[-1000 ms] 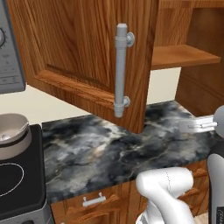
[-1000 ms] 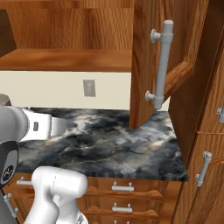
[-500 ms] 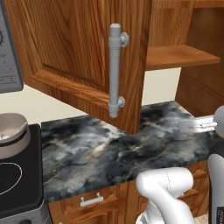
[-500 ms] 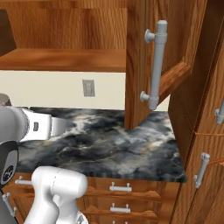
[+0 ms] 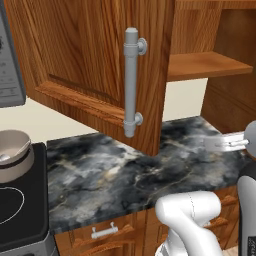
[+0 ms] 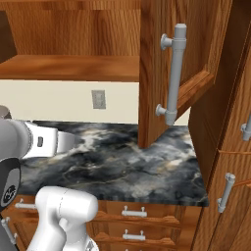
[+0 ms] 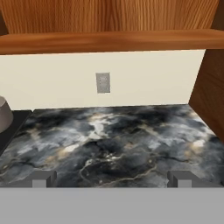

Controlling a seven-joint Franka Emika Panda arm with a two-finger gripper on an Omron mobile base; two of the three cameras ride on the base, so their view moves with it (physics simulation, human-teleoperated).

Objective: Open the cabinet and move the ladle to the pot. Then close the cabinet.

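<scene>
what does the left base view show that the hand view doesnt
Left base view alone: the cabinet door swung out with its grey bar handle, the pot's pale inside, a drawer handle below the counter. Hand view alone: the wall outlet. Both: the open gripper, the dark marble counter, the cream wall, the cabinet's underside.

Dark marble counter (image 5: 125,175), wall outlet (image 7: 103,82), perhaps a stove (image 5: 15,210) at left
</scene>
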